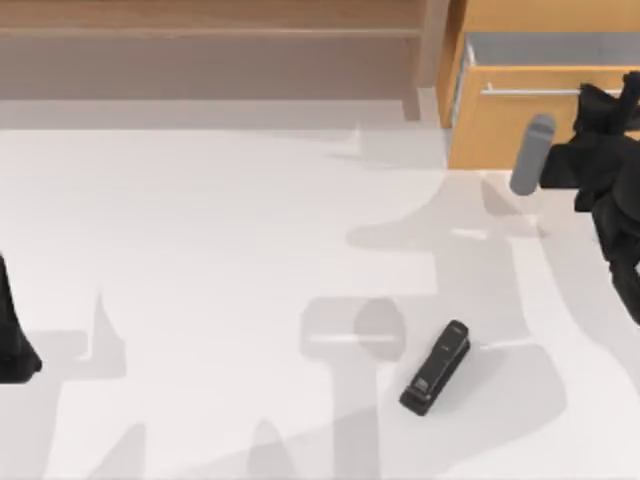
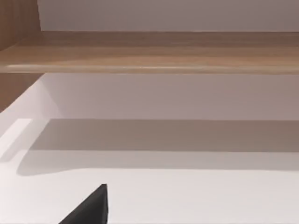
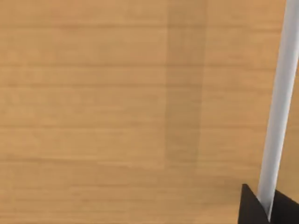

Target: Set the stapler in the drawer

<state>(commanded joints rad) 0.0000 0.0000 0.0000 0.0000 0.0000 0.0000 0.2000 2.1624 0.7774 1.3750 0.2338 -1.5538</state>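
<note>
Right gripper (image 1: 598,95) at drawer (image 1: 510,125) handle—probably gripping; stapler (image 1: 436,368) lies apart.

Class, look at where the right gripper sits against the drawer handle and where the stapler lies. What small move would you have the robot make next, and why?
Probably keep hold of the handle and pull the drawer further open. The drawer stands open only a crack, a thin grey strip of its inside showing, while the stapler lies untouched on the table. The left gripper sits parked at the table's left edge.
</note>
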